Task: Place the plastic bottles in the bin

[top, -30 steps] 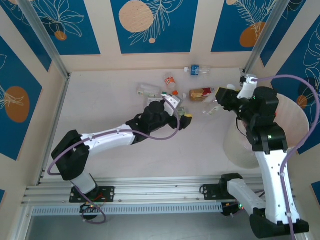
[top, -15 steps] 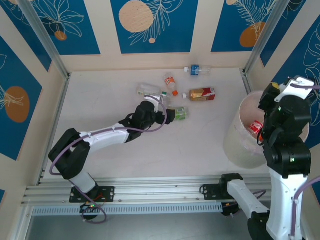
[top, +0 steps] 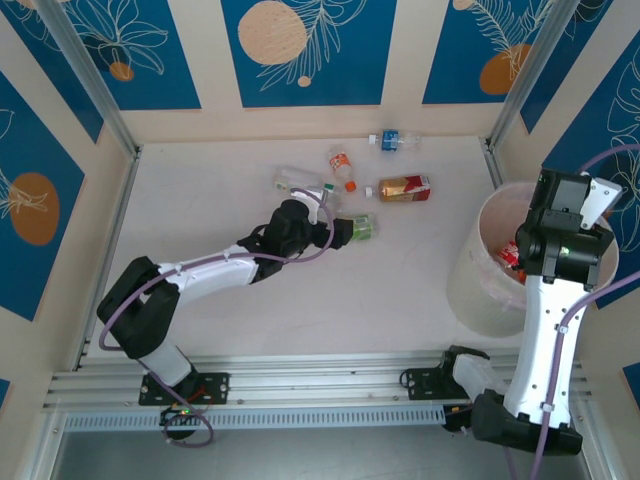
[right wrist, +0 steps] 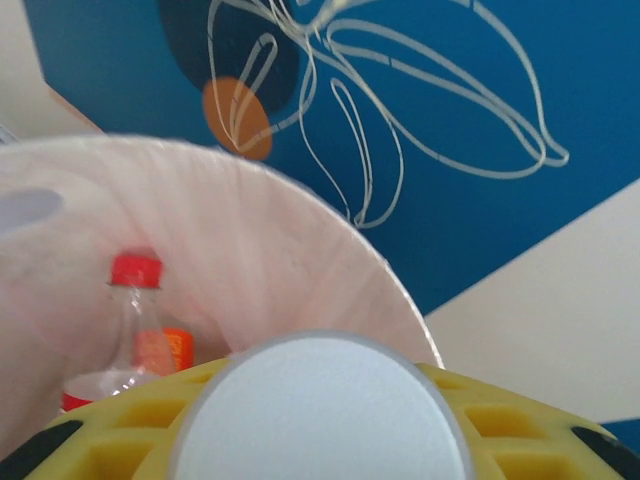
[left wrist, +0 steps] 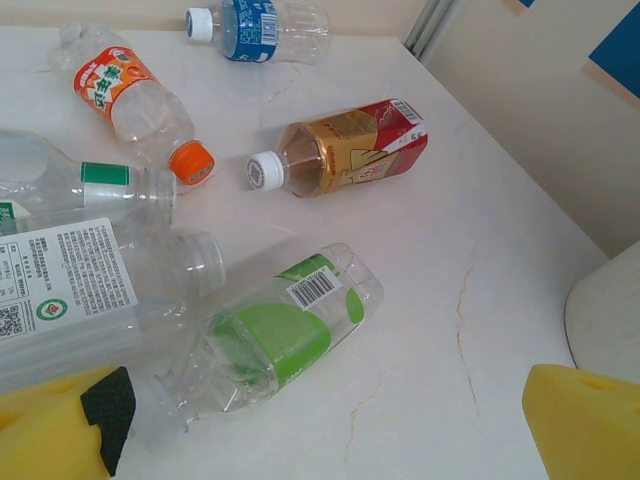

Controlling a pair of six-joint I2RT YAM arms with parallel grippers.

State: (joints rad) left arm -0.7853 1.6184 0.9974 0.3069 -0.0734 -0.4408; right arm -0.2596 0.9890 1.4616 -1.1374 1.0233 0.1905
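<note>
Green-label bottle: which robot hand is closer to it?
Left. The left gripper sits right beside the green-label bottle; the right gripper is far away, over the bin.

I count six plastic bottles [top: 405, 187] lying on the table [top: 200, 190]:
- one blue-labelled bottle [left wrist: 258, 22]
- one orange-labelled bottle [left wrist: 128, 95] with an orange cap
- one red-and-gold tea bottle [left wrist: 350, 148]
- one green-labelled bottle [left wrist: 285, 335]
- one clear bottle with a green band [left wrist: 70, 185]
- one large bottle with a white printed label [left wrist: 75, 290]

There is one bin [top: 470, 290]. Inside it I make out one red-capped bottle [right wrist: 133, 320], and one orange patch [right wrist: 178, 350] I cannot name. One pale round disc [right wrist: 320, 420] sits between my right fingers [right wrist: 500, 425].
</note>
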